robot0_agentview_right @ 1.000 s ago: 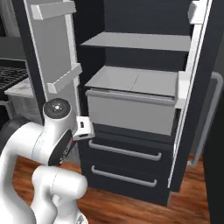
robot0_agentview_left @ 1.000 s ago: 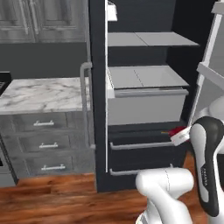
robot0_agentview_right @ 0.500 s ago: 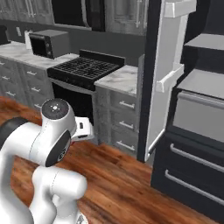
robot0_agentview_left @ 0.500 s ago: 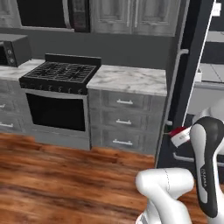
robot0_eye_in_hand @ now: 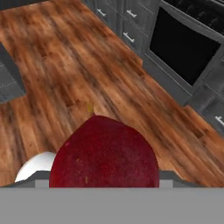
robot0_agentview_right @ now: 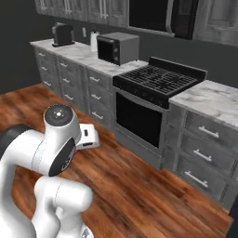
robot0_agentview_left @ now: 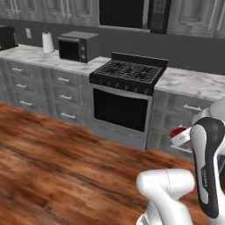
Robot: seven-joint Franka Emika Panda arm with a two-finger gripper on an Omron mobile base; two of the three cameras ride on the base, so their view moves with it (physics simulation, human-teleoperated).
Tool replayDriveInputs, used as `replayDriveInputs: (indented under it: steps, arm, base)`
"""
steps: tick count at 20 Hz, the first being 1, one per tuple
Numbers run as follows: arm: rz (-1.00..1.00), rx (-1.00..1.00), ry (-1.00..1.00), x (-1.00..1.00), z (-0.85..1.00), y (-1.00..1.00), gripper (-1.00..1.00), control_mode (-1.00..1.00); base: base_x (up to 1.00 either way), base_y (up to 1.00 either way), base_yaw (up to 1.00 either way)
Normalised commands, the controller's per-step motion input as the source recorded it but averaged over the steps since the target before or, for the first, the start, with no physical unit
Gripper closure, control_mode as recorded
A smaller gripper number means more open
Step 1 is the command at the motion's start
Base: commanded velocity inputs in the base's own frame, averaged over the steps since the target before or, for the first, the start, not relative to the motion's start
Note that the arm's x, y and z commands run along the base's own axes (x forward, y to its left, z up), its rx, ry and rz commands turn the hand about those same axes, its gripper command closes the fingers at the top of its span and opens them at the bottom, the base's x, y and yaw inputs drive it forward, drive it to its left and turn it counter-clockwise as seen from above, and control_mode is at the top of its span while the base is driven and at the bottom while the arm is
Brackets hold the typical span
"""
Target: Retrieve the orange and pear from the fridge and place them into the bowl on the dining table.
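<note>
The pear [robot0_eye_in_hand: 105, 153], a dark red rounded fruit with a short yellowish stem, sits right in front of the hand camera and hides the fingertips. My gripper [robot0_agentview_left: 181, 137] is shut on it, held close to the arm's body above the wooden floor [robot0_eye_in_hand: 65, 65]. A bit of the red fruit [robot0_agentview_left: 177, 131] peeks out beside the white hand in the left base view. The hand [robot0_agentview_right: 86, 137] also shows behind the arm's shoulder in the right base view. The orange, the fridge, the bowl and the dining table are out of view.
A black stove [robot0_agentview_left: 127, 72] with its oven door stands ahead, flanked by marble counters over grey drawers [robot0_agentview_right: 204, 153]. A microwave [robot0_agentview_left: 78, 45] and a paper towel roll [robot0_agentview_left: 47, 41] stand on the left counter. Open wooden floor [robot0_agentview_left: 52, 167] lies between me and them.
The whole picture has swung from the open fridge to the stove and the left counter, so the base has turned. The arm keeps its folded pose with the fruit in the gripper.
</note>
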Motion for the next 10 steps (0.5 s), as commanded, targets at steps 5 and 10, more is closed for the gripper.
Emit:
replayDriveInputs:
  steps: [5, 10]
  arm:
    - [0.00, 0.00, 0.00, 0.00, 0.00, 0.00, 1.00, 1.00]
    - [0.00, 0.00, 0.00, 0.00, 0.00, 0.00, 1.00, 1.00]
  base:
    - [1.00, 0.70, 0.12]
    - [1.00, 0.32, -0.11]
